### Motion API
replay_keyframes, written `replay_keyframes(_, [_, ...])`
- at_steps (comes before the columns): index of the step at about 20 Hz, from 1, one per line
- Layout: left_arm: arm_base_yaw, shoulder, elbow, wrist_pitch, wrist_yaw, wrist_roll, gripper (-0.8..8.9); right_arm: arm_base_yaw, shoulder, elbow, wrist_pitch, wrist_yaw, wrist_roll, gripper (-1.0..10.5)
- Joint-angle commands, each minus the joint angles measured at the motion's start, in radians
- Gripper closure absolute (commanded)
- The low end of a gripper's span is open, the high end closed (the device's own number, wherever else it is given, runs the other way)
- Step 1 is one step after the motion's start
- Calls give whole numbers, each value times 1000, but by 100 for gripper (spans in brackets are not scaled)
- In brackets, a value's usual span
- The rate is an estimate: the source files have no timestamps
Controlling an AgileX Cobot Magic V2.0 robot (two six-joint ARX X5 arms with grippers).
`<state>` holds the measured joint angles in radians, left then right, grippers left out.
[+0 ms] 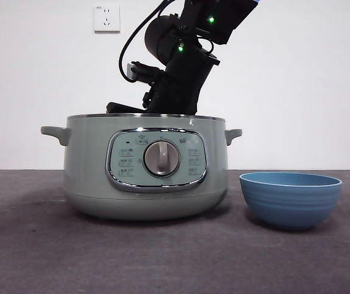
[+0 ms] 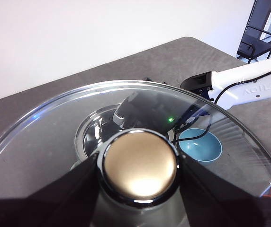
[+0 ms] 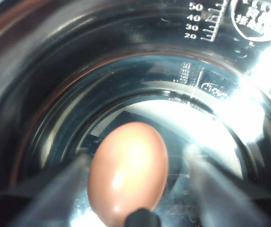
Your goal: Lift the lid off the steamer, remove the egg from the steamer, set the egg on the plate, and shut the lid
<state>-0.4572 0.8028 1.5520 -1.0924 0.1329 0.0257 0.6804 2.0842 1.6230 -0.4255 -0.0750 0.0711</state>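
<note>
The egg [image 3: 127, 172] lay inside the open steamer [image 1: 144, 174], between the spread jaws of our right hand [image 3: 130, 189], which had not closed on it. Our left hand [image 2: 139, 165] gripped the knob of the lid [image 2: 55, 137], held above the pot. The plate [image 1: 290, 199] stood beside the steamer on the table [image 1: 34, 257].

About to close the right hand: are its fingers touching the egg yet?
Cannot tell. In the right wrist view the fingers flank the egg inside the steamer; the left one looks at its edge, but blur hides any contact or gap.
</note>
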Motion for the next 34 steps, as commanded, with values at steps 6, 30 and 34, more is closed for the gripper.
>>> replay_keyframes(6, [2, -12, 12, 27, 3, 9, 822, 3, 0, 3, 7, -2, 11, 959])
replay_keyframes(30, [0, -12, 12, 44, 8, 8, 822, -245, -727, -370, -367, 47, -67, 959])
replay_keyframes(34, [0, -12, 12, 44, 8, 8, 822, -249, -719, -591, -194, 47, -61, 959])
